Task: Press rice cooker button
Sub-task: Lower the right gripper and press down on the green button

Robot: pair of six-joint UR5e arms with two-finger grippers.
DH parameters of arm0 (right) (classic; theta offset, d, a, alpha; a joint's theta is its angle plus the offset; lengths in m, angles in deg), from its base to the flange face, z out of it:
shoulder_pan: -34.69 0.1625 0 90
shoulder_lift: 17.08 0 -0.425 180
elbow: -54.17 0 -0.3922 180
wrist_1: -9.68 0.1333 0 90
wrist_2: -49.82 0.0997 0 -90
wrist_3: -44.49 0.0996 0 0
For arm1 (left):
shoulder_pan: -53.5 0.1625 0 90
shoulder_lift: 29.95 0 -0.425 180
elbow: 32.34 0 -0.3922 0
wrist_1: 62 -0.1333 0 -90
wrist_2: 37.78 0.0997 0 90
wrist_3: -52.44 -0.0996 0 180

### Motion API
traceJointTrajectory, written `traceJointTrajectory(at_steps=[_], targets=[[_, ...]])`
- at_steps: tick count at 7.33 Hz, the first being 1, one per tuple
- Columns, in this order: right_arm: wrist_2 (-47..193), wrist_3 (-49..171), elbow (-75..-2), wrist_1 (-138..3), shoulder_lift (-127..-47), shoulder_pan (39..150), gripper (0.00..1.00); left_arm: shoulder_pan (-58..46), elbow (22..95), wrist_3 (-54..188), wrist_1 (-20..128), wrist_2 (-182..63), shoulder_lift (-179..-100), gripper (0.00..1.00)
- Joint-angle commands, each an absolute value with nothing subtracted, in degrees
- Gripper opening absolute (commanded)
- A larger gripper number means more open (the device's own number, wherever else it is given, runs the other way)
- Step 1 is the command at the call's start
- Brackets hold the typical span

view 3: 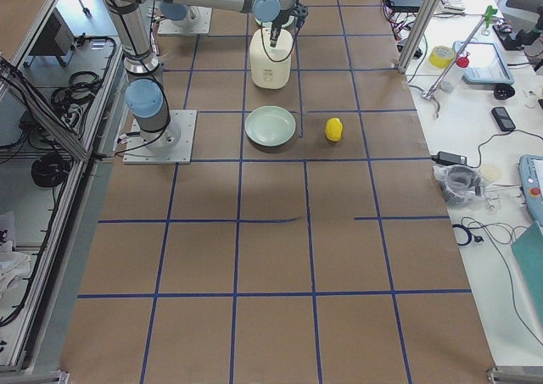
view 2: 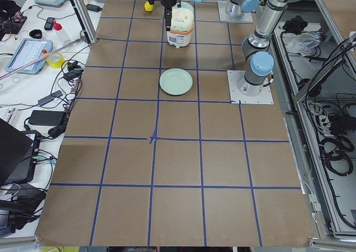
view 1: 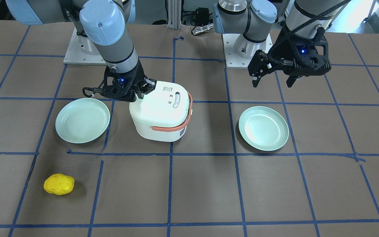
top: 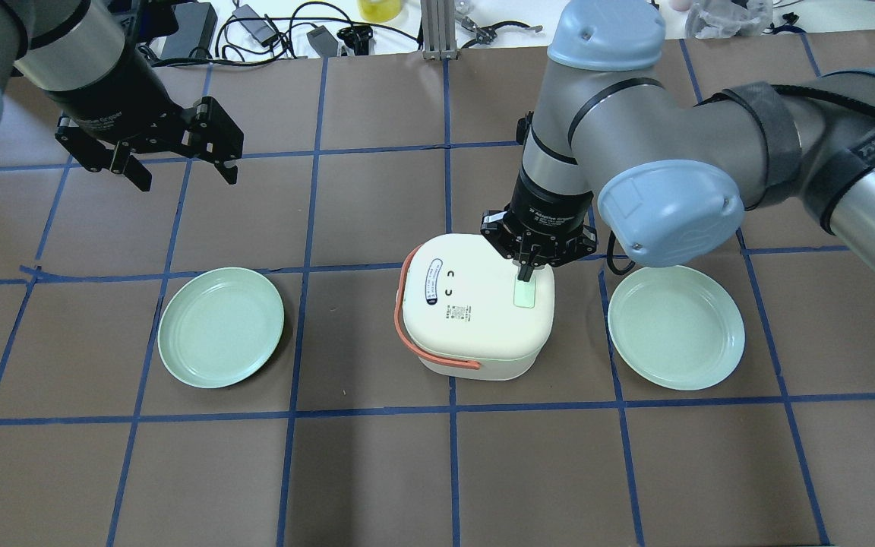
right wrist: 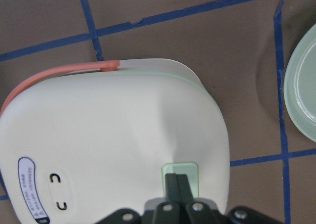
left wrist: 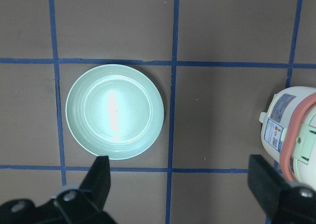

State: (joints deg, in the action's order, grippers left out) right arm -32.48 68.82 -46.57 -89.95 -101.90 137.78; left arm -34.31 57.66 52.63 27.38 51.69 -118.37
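We find the rice cooker (top: 475, 319) mid-worktop (top: 377, 471), its green button (top: 524, 293) at the lid's 3 o'clock seen from overhead. The right gripper (top: 526, 272) is clenched, tips on the button; the left gripper (top: 185, 179) is released. We advise pressing straight down, centred.

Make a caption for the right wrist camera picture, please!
The shut right gripper touches the pale green button on top of the white rice cooker, beside a green plate.
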Motion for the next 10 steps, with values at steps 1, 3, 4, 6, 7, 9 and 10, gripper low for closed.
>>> traceJointTrajectory(at_steps=[1,3,4,6,7,9,10], targets=[[-32.53,69.62,-46.82,-89.72,-101.89,137.78,0.00,-34.31,57.66,52.62,27.39,51.69,-118.37,1.00],[-32.53,69.89,-47.95,-89.81,-101.89,137.78,0.00,-34.31,57.66,52.62,27.39,51.69,-118.37,1.00],[-32.53,69.98,-48.13,-89.90,-101.89,137.78,0.00,-34.31,57.66,52.62,27.39,51.69,-118.37,1.00],[-32.53,69.98,-48.22,-89.81,-101.80,137.78,0.00,-34.31,57.66,52.62,27.39,51.69,-118.37,1.00],[-32.53,69.98,-48.22,-89.90,-101.72,137.78,0.00,-34.31,57.66,52.62,27.39,51.69,-118.37,1.00],[-32.62,70.15,-47.61,-89.98,-101.72,137.78,0.00,-34.31,57.66,52.62,27.39,51.69,-118.37,1.00],[-32.53,71.81,-46.48,-90.16,-101.98,137.78,0.03,-34.31,57.66,52.62,27.39,51.69,-118.37,1.00]])
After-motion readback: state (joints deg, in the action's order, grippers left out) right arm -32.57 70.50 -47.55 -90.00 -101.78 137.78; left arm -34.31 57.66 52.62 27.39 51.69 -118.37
